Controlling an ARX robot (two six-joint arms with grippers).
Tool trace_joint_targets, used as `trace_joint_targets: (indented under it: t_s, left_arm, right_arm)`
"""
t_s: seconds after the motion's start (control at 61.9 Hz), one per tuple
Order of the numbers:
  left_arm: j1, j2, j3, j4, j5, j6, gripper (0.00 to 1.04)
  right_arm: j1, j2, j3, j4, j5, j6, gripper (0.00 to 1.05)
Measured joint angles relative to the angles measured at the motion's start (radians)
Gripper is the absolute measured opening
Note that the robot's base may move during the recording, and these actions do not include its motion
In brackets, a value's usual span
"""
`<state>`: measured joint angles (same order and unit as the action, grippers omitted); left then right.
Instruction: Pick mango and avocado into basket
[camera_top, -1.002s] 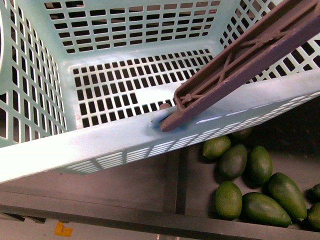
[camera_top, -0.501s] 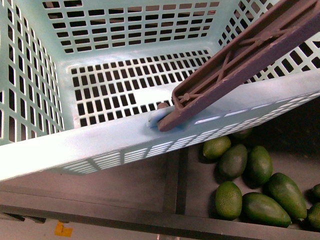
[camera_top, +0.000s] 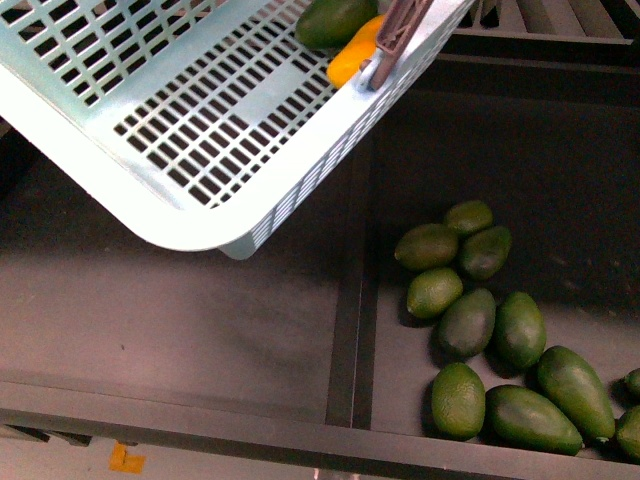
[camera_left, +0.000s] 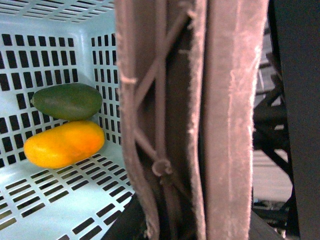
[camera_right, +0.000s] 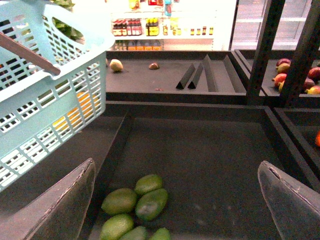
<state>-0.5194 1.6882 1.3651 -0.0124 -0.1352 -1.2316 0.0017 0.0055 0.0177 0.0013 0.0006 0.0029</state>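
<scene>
The aqua-blue basket (camera_top: 180, 110) hangs tilted at the upper left of the front view, off the shelf. A yellow mango (camera_top: 352, 52) and a dark green avocado (camera_top: 330, 20) lie side by side in its far corner. In the left wrist view the mango (camera_left: 64, 144) touches the avocado (camera_left: 67, 101) on the basket floor (camera_left: 55, 195). My left gripper is shut on the brown-grey handle (camera_left: 190, 120), which hides its fingers. My right gripper (camera_right: 177, 210) is open and holds nothing, above loose avocados, with the basket (camera_right: 45, 95) to one side.
Several loose avocados (camera_top: 490, 340) lie in the right bin, and they show under the right gripper (camera_right: 135, 205) too. A dark divider (camera_top: 350, 330) splits the shelf, with a rail along its front edge. Farther off are black wedge dividers (camera_right: 200, 75) and red fruit (camera_right: 295, 75).
The basket, which filled the front view, has swung up and away to the upper left. The mango and avocado now show in it, and more of the avocado pile is uncovered.
</scene>
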Motion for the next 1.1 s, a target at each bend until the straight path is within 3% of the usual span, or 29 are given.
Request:
trace_joint_targets:
  t_s: [0.436,0.76,1.099]
  left_arm:
    - [0.181,0.353,0.213,-0.047,0.037,-0.158,0.15]
    - [0.273,0.599,0.467,-0.057,-0.023,-0.234,0.15]
    - [0.295,0.669,0.404,-0.019,-0.040,-0.264,0.15]
  right_arm:
    - [0.000,0.000,0.000,0.000,-0.001,0.000,0.96]
    - [0.000,0.000,0.000,0.000,-0.001,0.000,0.96]
    - [0.000,0.000,0.000,0.000,-0.001,0.000,0.96]
